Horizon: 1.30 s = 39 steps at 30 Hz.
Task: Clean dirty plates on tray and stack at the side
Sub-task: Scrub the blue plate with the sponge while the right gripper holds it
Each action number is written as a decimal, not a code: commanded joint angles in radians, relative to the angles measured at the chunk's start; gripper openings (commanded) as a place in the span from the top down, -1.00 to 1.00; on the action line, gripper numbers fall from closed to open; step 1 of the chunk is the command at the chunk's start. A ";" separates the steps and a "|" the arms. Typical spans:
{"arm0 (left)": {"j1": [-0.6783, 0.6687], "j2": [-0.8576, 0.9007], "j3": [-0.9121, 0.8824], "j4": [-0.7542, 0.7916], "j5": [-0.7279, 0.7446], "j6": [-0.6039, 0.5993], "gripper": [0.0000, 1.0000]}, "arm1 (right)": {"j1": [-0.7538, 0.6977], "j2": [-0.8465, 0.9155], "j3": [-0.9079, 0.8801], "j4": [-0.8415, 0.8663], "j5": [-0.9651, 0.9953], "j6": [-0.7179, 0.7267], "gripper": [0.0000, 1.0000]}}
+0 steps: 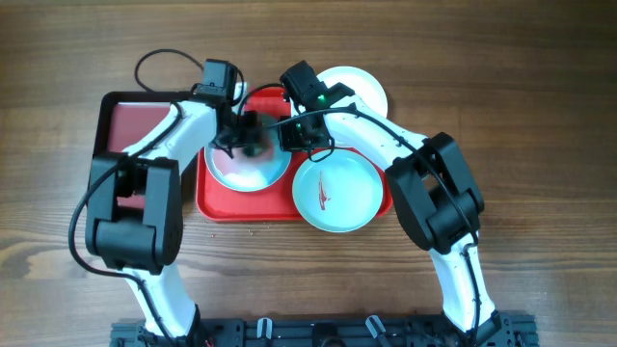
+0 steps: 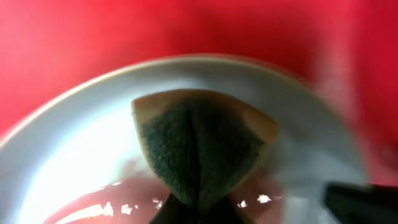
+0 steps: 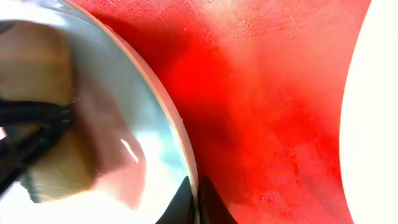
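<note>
On the red plastic tray (image 1: 217,204), the left gripper (image 1: 241,135) pinches a green-faced sponge (image 2: 202,146), apparently scrubbing a round mint-blue plate (image 1: 251,172) whose rim the right gripper (image 3: 198,205) nips; next, probably stacking it aside.

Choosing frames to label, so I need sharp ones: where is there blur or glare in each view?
Overhead: sharp, evenly lit. Left wrist: soft throughout, sponge and plate smeared, small glare spots low on the plate. Right wrist: tray texture crisp, plate at left blurred, white plate washed out.

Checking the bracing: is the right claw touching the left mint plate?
Touching. The right wrist view shows the right claw pinching the mint plate at its rim.
</note>
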 commanded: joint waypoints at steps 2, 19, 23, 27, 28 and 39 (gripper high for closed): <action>0.050 0.019 -0.017 -0.162 -0.164 -0.150 0.92 | 0.002 0.032 0.003 -0.008 0.026 -0.015 0.91; 0.049 0.019 0.052 -0.089 -0.073 -0.153 0.92 | 0.002 0.032 0.003 -0.009 0.026 -0.019 0.91; 0.048 0.019 0.052 -0.209 -0.162 -0.153 0.92 | 0.002 0.032 0.003 -0.008 0.026 -0.019 0.91; 0.021 0.019 0.052 -0.342 -0.102 -0.152 0.92 | 0.002 0.032 0.003 -0.009 0.026 -0.019 0.91; 0.008 0.019 0.052 -0.362 -0.098 -0.149 0.92 | 0.002 0.032 0.003 -0.008 0.025 -0.019 0.91; -0.074 0.019 0.052 -0.161 0.146 0.092 0.92 | 0.002 0.032 0.003 -0.008 0.021 -0.019 0.91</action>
